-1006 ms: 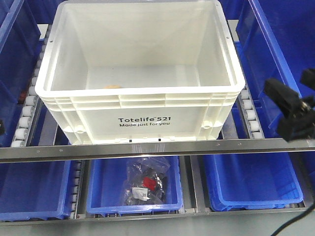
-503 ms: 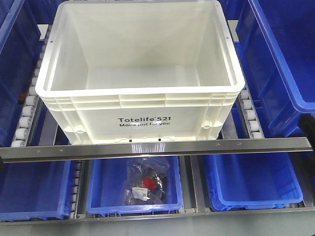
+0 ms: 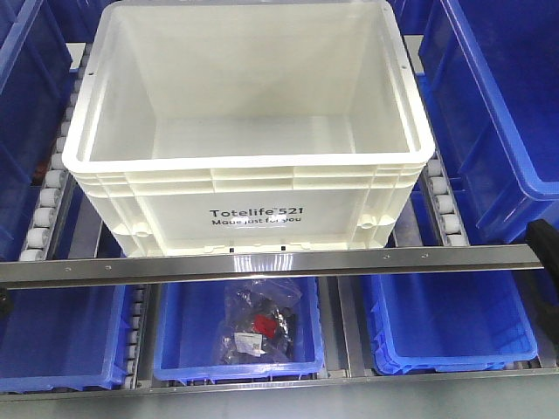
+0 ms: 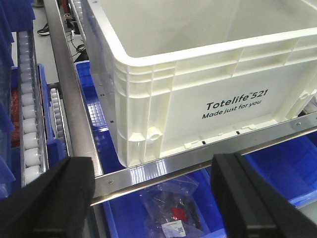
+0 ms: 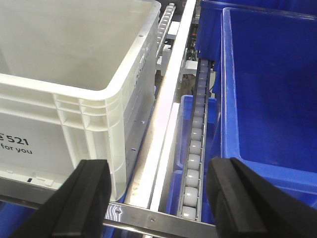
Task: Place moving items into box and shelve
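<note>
Cream box [image 3: 249,131] is being seen centred on roller shelf [image 3: 262,260], open and seemingly empty. Bagged items [image 3: 259,325] are lying in blue bin [image 3: 175,336] at 6 o'clock beneath. Left gripper [image 4: 153,198] and right gripper [image 5: 156,191] are being held with fingers apart, nothing grasped. Risk: steel rail is likely being struck while bag is reached for; slippery bag may be dropped.

Front view looks down at the box [image 3: 253,131], wrist views close — opposite front corners shared.
</note>
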Controlling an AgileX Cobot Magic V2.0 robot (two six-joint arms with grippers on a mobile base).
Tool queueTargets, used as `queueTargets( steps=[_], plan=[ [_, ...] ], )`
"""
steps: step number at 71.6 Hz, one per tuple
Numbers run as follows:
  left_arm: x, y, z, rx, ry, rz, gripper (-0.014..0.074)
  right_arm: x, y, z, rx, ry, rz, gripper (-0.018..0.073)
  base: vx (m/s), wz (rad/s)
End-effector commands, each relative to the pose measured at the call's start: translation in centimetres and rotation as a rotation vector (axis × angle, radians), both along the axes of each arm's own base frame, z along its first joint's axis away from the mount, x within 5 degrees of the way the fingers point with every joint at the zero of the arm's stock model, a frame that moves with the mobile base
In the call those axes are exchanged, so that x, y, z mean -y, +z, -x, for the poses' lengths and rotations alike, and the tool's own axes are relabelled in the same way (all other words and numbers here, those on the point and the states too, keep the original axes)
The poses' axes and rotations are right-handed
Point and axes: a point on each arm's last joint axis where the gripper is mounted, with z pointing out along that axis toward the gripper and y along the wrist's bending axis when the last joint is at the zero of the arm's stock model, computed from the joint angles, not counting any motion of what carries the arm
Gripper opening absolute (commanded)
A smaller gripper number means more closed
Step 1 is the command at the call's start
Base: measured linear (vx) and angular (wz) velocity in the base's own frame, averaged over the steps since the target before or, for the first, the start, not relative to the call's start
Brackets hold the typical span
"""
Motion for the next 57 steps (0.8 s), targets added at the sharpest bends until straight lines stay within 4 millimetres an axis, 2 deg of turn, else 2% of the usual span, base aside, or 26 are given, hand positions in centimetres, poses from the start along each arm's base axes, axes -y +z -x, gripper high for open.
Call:
queueTargets(
  steps=[1,11,28,34,37,41,51,57],
  plan=[
    [-0.05,1.58,-0.20,0.098,0.017,0.047,0.0588,-0.28,1.41,-0.09,0.083,0.034,-0.001,0.0461,0.00,0.00],
    [-0.03,1.68,-0.22,0.106,0.018,0.059,0.0588,-0.27,1.40,-0.09,0.083,0.033,0.000,0.0434,0.00,0.00],
    [0.17,1.85,-0.20,0.109,0.009,0.109,0.0588,-0.26,1.37,-0.09,0.076,0.027,-0.016,0.0129,0.00,0.00],
    [0.16,1.90,-0.21,0.114,0.010,0.112,0.0560,-0.26,1.38,-0.09,0.076,0.027,-0.016,0.0033,0.00,0.00],
    [0.17,1.88,-0.20,0.112,0.010,0.110,0.0514,-0.24,1.36,-0.08,0.074,0.026,-0.016,-0.0022,0.00,0.00],
    [0.18,1.85,-0.19,0.108,0.008,0.109,0.0409,-0.21,1.32,-0.08,0.070,0.023,-0.014,-0.0018,0.00,0.00],
    [0.18,1.83,-0.19,0.107,0.008,0.109,-0.0027,-0.22,1.32,-0.08,0.070,0.023,-0.014,-0.0015,0.00,0.00],
    [0.17,1.86,-0.20,0.110,0.009,0.109,-0.0029,-0.23,1.32,-0.08,0.067,0.021,-0.026,-0.0015,0.00,0.00]
  ],
)
